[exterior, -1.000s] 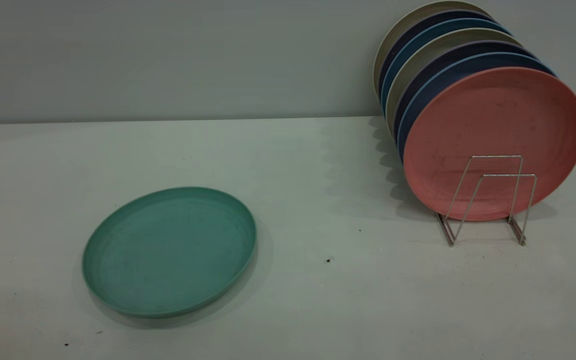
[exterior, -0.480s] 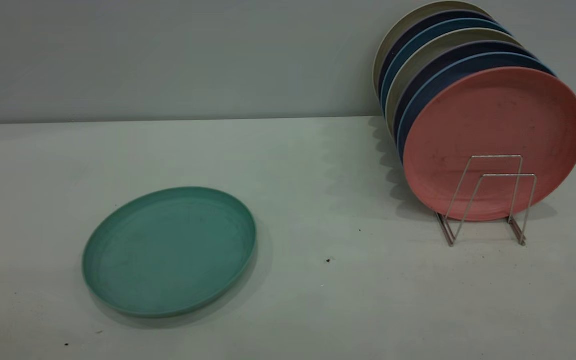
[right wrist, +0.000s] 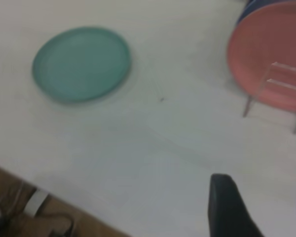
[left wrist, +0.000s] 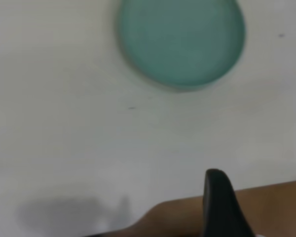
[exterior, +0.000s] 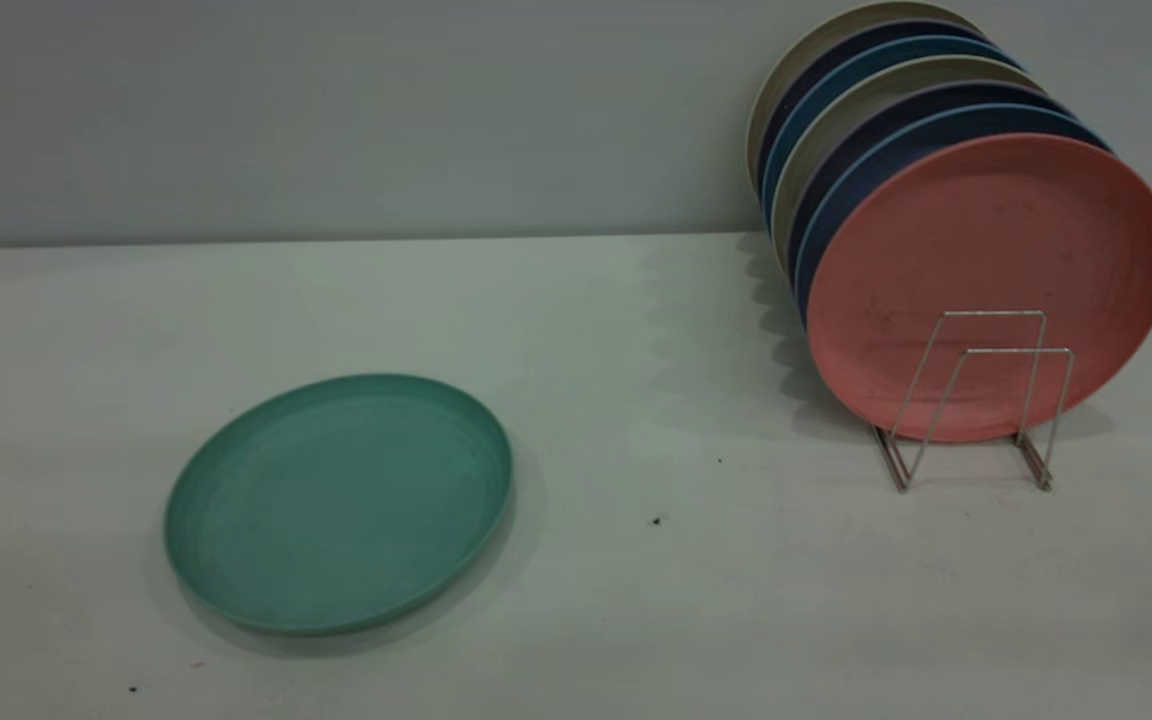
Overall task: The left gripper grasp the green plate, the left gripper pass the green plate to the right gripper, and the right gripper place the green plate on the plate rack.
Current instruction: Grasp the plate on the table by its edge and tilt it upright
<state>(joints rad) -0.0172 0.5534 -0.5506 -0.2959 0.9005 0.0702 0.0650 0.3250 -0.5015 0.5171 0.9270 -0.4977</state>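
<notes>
The green plate (exterior: pixel 336 500) lies flat on the white table (exterior: pixel 636 330), at the left in the exterior view, with nothing touching it. It also shows as the green plate (left wrist: pixel 182 42) and as the green plate (right wrist: pixel 81 64) in the wrist views. At the right stands the wire plate rack (exterior: pixel 1016 350), its front loops free. Neither arm appears in the exterior view. My left gripper (left wrist: pixel 261 205) hangs open over the table's near edge, far from the plate. My right gripper (right wrist: pixel 264 207) is open too, well away from the plate rack (right wrist: pixel 281 83).
Several plates stand upright in the rack, a salmon-pink plate (exterior: pixel 986 250) foremost, dark blue and beige ones behind. A grey wall backs the table. Brown floor shows past the table's edge (left wrist: pixel 177 217) in the left wrist view.
</notes>
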